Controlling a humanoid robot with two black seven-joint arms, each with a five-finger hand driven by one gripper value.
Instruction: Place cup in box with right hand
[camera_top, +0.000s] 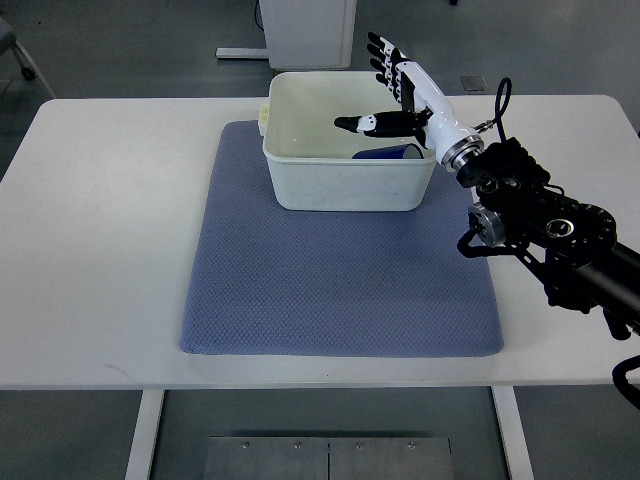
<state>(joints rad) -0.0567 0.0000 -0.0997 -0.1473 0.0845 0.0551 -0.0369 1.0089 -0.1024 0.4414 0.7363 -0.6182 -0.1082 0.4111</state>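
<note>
Cup (388, 153): blue, lying inside the box (300, 185), against its near right wall — already down.
Right hand (395, 85): your fingers are spread and hold nothing, thumb pointing left over the box.
Relation: the cup sits just below and toward you from the palm — not in contact, as far as you can see.
Next: probably lift clear, straight up.
Left arm: out of view.

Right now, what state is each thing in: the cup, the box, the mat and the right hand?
cup: blue, inside the box at its right end, mostly hidden by the wall; not held.
box: white, open-topped, upright on the far part of the mat.
mat: blue-grey, lying flat on the white table.
right hand: over the box's right end, fingers spread, holding nothing.
</note>
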